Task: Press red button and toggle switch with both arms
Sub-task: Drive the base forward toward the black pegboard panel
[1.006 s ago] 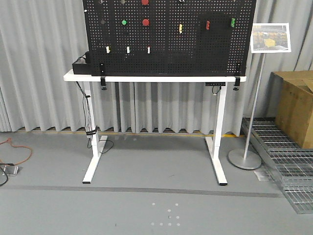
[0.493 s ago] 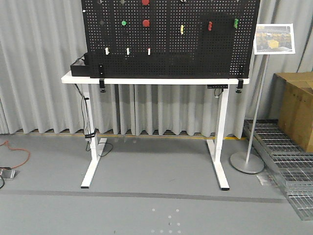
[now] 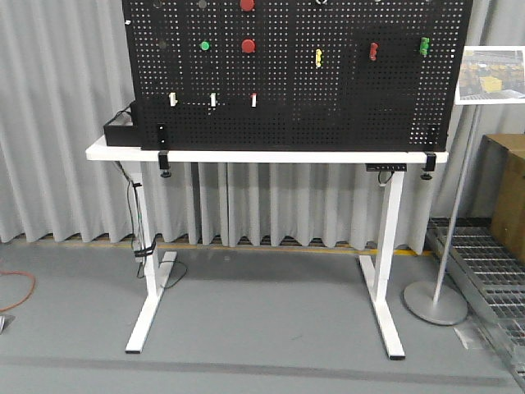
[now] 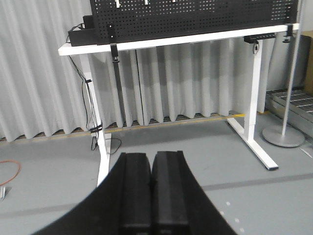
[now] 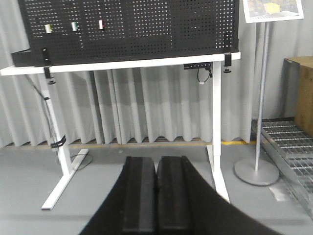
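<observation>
Your red button — large, round, matte — sits on the pegboard, far ahead of and above both grippers, with the green button beside it. Left gripper and right gripper are clenched on nothing — the white table stands ahead.

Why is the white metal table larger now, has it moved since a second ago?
No. The white metal table keeps its spot beside the round-based grey sign stand; both grew together, so the camera came closer.
</observation>
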Motion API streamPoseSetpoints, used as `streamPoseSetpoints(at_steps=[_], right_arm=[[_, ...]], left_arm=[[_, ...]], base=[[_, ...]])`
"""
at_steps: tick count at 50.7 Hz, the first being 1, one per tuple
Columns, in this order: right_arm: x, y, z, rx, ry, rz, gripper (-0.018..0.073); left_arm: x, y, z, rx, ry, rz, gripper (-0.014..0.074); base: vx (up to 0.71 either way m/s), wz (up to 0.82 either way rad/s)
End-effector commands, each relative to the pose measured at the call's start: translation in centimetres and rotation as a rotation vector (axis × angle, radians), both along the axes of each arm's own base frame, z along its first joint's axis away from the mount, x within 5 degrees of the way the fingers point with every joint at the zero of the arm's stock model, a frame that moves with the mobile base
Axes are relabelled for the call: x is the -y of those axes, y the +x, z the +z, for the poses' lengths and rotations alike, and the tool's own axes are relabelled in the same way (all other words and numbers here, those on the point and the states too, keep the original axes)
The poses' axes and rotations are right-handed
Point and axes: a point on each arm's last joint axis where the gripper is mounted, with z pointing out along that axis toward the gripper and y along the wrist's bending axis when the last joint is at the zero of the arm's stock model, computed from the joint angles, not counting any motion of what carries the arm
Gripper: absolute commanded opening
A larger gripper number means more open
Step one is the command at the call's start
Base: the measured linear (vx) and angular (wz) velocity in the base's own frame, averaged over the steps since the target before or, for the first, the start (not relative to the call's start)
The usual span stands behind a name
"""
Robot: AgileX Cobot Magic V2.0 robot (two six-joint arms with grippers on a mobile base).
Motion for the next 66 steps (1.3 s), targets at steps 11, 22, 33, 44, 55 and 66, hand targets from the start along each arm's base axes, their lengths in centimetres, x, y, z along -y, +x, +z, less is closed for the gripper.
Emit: streamPoseSetpoints(at_steps=[11,22,33,44,55,66], right_arm=[[-0.04,-0.10,0.43,0.088,-0.001,0.002,-0.0003],[-0.04,-0.10,0.43,0.088,-0.001,0.002,-0.0003],[-0.04,-0.10,0.43,0.088,-0.001,0.002,-0.0003],[-0.04,-0.10,0.43,0.088,-0.001,0.002,-0.0003],[-0.04,-0.10,0.43,0.088,-0.001,0.002,-0.0003],[-0.04,-0.10,0.43,0.088,-0.001,0.002,-0.0003]], left_arm=[[0.01,0.04,-0.33,0.061,-0.017,-0.002,0.0001],[0.01,0.04,-0.33,0.061,-0.017,-0.002,0.0001],[0.01,0.04,-0.33,0.061,-0.017,-0.002,0.0001],[0.01,0.04,-0.33,0.061,-0.017,-0.002,0.0001],[0.01,0.04,-0.33,0.061,-0.017,-0.002,0.0001],[0.01,0.04,-0.33,0.061,-0.017,-0.002,0.0001]], base=[[0.50,-0.06],[0.48,-0.03],[0.46,-0.03],[0.45,-0.03],[0.46,-0.02],[0.47,0.01]])
